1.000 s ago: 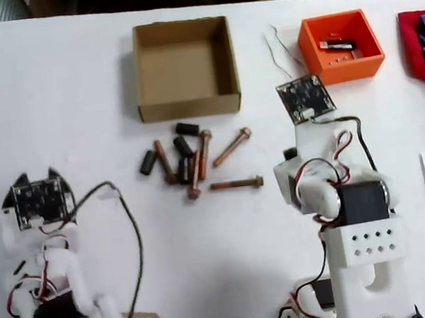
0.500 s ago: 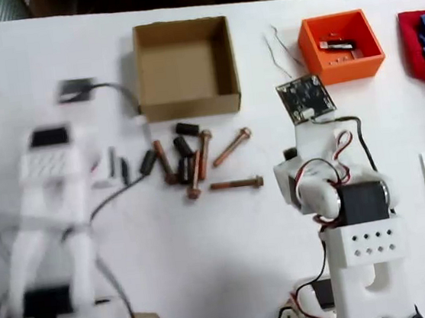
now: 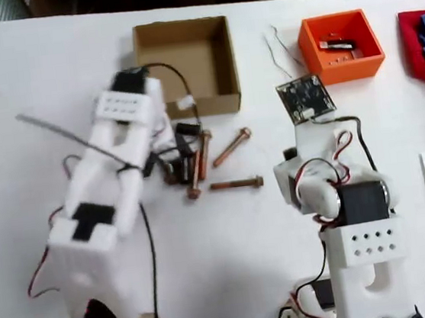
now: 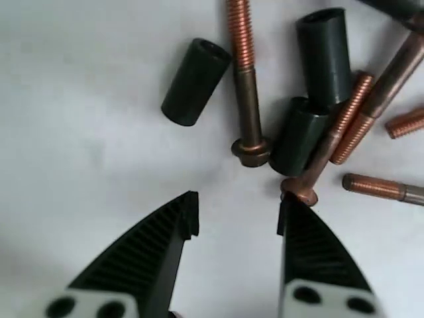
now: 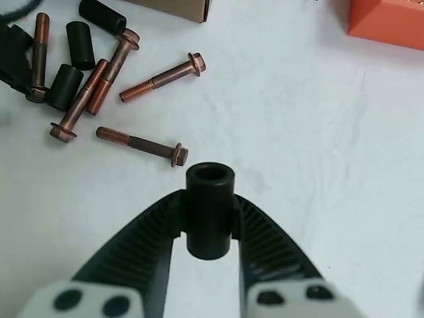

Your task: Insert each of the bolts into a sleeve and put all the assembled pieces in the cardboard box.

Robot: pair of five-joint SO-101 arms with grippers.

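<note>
Step in hand, by my read: picking up a bolt to mate with the sleeve already held. Right gripper (image 5: 207,201) has its fingers closed around a black sleeve (image 5: 209,218), bore end facing its camera, at centre-right of the high view above the tabletop (image 3: 232,264). Left gripper (image 4: 238,209) has its fingers spread wide with nothing in them. It hangs over the pile of bolts (image 4: 246,86) and loose sleeves (image 4: 195,81) at upper centre of the high view, just below the cardboard box (image 3: 191,106). One flanged bolt head lies just beyond the fingertips; another is touching or nearly touching one fingertip. Pile is tangled, bolts resting against sleeves. Next move likely calls for lowering and closing on a single bolt shank, then lining its threaded end up with the held sleeve's bore. Two stray bolts (image 3: 232,146) right of the pile look like easier picks.
</note>
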